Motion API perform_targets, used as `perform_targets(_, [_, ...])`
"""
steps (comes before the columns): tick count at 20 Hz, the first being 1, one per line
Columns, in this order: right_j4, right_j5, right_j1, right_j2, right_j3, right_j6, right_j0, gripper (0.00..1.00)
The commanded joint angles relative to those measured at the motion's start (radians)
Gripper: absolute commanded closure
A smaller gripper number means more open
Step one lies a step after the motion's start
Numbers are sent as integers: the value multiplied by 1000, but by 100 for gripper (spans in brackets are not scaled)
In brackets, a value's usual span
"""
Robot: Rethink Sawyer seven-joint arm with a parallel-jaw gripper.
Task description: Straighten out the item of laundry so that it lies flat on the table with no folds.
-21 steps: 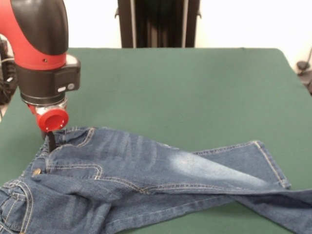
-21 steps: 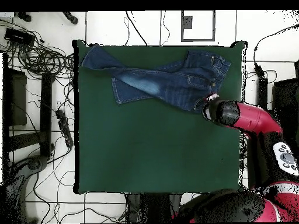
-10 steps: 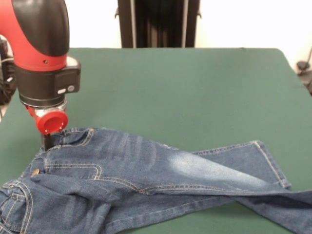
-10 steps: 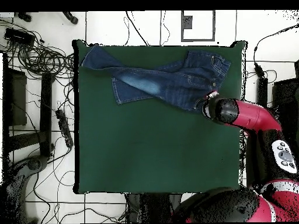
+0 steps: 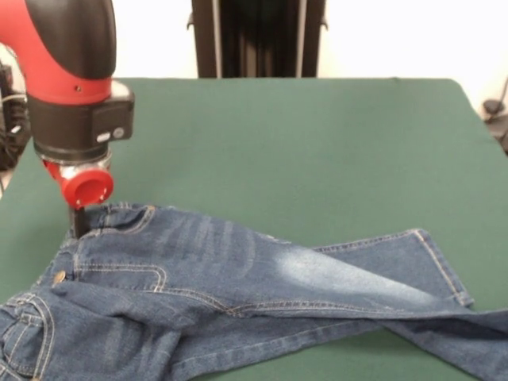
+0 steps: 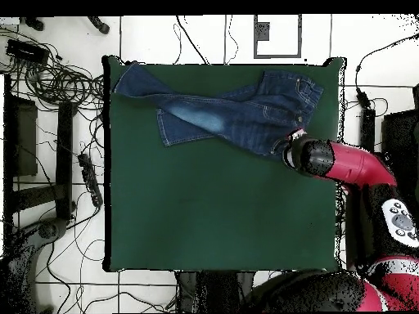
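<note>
Overhead, cables (image 6: 57,78) litter the floor beside the table (image 6: 221,213).

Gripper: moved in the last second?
Yes, slightly. In the front view the gripper has lifted a little and eased right against the jeans waistband, whose gripped edge has risen slightly with it.

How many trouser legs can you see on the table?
2: both legs of the blue denim jeans stretch rightward in the front view, one crossing over the other.
</note>
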Motion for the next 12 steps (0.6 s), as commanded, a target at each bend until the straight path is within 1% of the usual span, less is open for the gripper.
perform_targets(1, [-30,-82,-179,49,342,-42,-5,100])
perform_targets(4, [-36,-104,-226,89,440,-92,-80,100])
perform_targets(7, [-54,-114,-264,112,511,-137,-144,100])
perform_targets(12, [-96,-130,-282,146,595,-186,-243,100])
